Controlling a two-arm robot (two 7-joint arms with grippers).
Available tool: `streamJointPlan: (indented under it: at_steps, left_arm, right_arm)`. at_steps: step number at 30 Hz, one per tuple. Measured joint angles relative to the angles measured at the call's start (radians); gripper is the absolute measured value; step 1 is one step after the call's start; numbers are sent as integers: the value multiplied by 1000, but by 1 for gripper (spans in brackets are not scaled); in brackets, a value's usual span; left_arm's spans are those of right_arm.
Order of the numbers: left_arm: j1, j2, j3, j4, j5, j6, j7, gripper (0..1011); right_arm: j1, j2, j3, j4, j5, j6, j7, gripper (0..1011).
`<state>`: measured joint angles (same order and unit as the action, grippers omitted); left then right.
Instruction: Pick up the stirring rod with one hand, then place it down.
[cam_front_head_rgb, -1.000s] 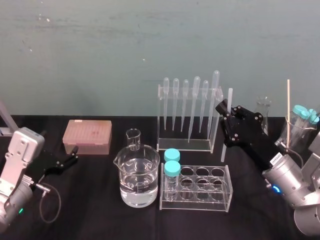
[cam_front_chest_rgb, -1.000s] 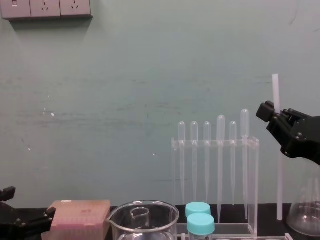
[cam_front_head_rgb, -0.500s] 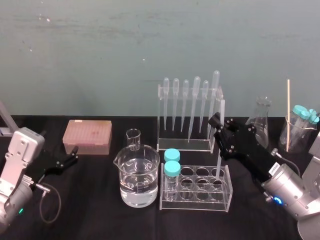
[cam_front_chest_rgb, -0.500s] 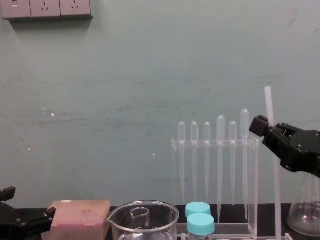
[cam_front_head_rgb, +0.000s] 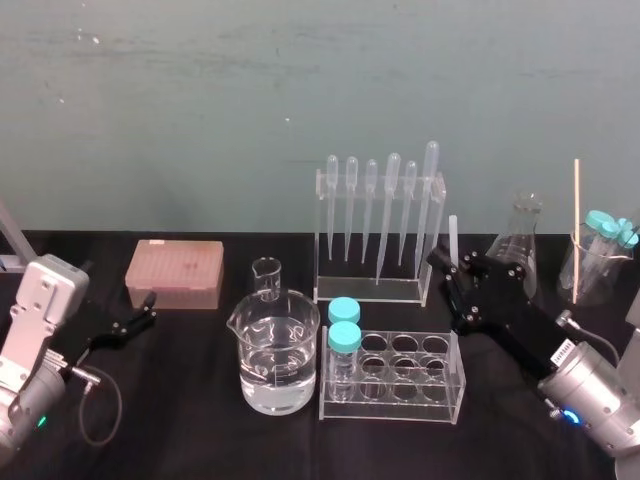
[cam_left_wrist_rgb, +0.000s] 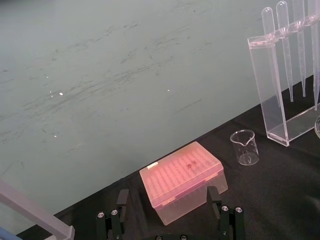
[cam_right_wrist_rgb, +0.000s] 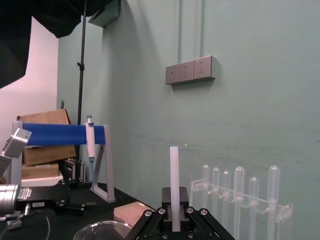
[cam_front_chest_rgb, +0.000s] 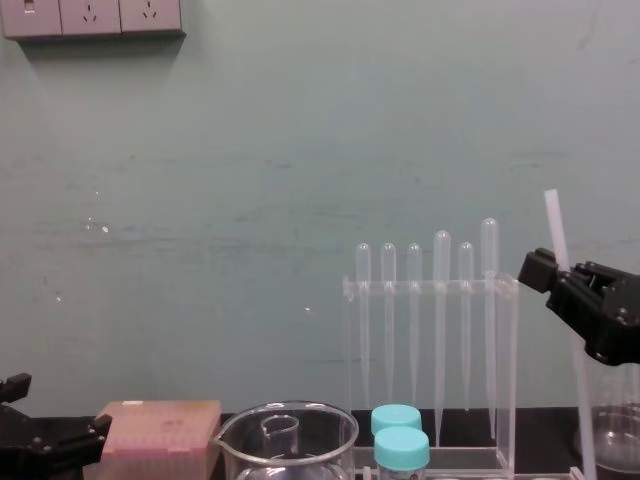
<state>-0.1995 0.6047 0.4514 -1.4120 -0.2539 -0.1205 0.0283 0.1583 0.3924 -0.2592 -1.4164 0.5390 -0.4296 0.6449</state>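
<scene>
My right pincer grips the rod near-upright, just right of the pipette rack. My left pincer sits released near a pink box on the bench.

Soft, even light falls from above — the green wall is bright, and the black table swallows any shadows. Small highlights glint on the beaker and pipette rack; the stirring rod shows pale and bright.
</scene>
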Motion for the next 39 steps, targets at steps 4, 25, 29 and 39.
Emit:
streamJointPlan:
  at_steps: [4, 25, 29, 39]
  left_arm:
    - [0, 0, 0, 0, 0, 0, 0, 1000]
    - [0, 0, 0, 0, 0, 0, 0, 1000]
    - [0, 0, 0, 0, 0, 0, 0, 1000]
    - [0, 0, 0, 0, 0, 0, 0, 1000]
  right_arm:
    - [-1, -1, 4, 8, -7, -7, -1, 70]
    - [63, -34, -8, 124, 27, -28, 65, 71]
    - [78, -40, -13, 162, 44, -12, 78, 71]
    - [123, -54, -44, 271, 65, 35, 118, 71]
